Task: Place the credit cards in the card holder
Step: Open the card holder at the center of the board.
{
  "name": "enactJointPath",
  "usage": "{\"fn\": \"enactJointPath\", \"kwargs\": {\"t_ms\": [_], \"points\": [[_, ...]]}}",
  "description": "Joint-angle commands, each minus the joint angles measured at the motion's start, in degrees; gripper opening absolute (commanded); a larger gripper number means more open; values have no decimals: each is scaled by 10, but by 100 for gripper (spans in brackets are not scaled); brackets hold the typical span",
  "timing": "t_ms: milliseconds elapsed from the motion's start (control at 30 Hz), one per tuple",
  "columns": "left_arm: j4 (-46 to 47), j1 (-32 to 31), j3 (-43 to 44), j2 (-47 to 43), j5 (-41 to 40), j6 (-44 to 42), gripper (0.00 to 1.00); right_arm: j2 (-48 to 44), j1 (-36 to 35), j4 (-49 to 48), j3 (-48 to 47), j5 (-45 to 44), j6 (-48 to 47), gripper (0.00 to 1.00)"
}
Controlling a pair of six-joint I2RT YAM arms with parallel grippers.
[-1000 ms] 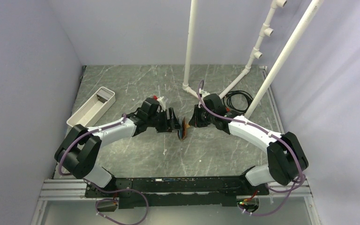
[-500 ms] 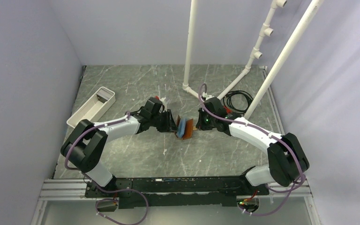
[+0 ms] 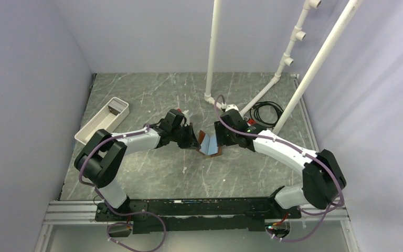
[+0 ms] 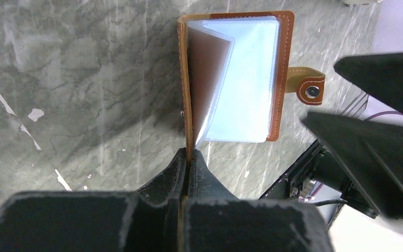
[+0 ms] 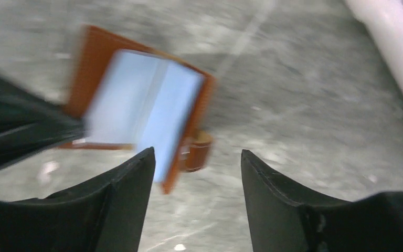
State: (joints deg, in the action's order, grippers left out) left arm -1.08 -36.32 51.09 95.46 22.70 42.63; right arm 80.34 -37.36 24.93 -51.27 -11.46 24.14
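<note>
top external view: one card holder (image 3: 209,145) mid table (image 3: 152,173), between the two grippers; cannot tell if it rests on the table
counts: one card holder, two grippers, one white tray (image 3: 102,122), three white pipes (image 3: 212,52), one black cable coil (image 3: 266,111)
plastic sleeves (image 4: 241,79): pale blue leaves inside the open holder, number cannot tell
holder pose: open like a book; in the left wrist view its long axis runs straight away from the left gripper, one cover edge-on, the other facing the camera
strap tab (image 4: 307,89): one, sticks out sideways toward the right gripper's side
left gripper (image 4: 189,155): fingers pressed together on the near end of the edge-on brown cover
right gripper (image 5: 197,153): fingers apart, gripping nothing, just beside the holder's strap side; view blurred
tray spot: far left, well apart from the holder
</note>
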Motion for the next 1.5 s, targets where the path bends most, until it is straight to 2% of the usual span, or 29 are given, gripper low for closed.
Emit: {"fn": "enactJointPath", "kwargs": {"t_ms": [0,67,233,333,400,567,633,733,833,933,1000,1067,1100,1233,1333,1467], "points": [[23,-3,14,0,12,-4,0,-27,-19,-65,-30,108,-5,64],[22,-3,14,2,9,-4,0,-8,-11,-97,-22,167,16,59],[31,-4,8,5,14,6,0,31,4,-143,7,187,21,46],[21,-3,8,7,5,6,0,62,44,-181,40,241,32,33],[12,-2,5,8,-9,6,0,69,68,-205,73,249,44,28],[-18,20,-13,46,-19,-5,0,81,114,-325,159,341,65,27],[-19,29,-19,66,-18,-9,0,99,127,-344,171,365,74,27],[-27,37,-22,82,-15,-12,0,97,133,-318,157,351,60,30],[-20,37,-29,71,-18,-11,5,64,111,-259,113,320,33,43],[-7,37,-32,64,-10,-9,7,50,81,-206,57,306,25,48],[-2,37,-29,66,-2,-5,7,50,65,-204,31,319,35,50],[4,37,-29,67,0,-2,7,66,63,-250,23,368,63,51],[6,37,-31,67,-1,0,7,80,63,-280,22,392,81,50],[6,37,-34,65,0,3,6,166,71,-387,21,469,131,30],[4,38,-38,58,-3,-1,6,242,90,-481,46,520,173,19],[-4,38,-39,44,-3,-11,10,302,103,-548,65,555,191,16]]}}
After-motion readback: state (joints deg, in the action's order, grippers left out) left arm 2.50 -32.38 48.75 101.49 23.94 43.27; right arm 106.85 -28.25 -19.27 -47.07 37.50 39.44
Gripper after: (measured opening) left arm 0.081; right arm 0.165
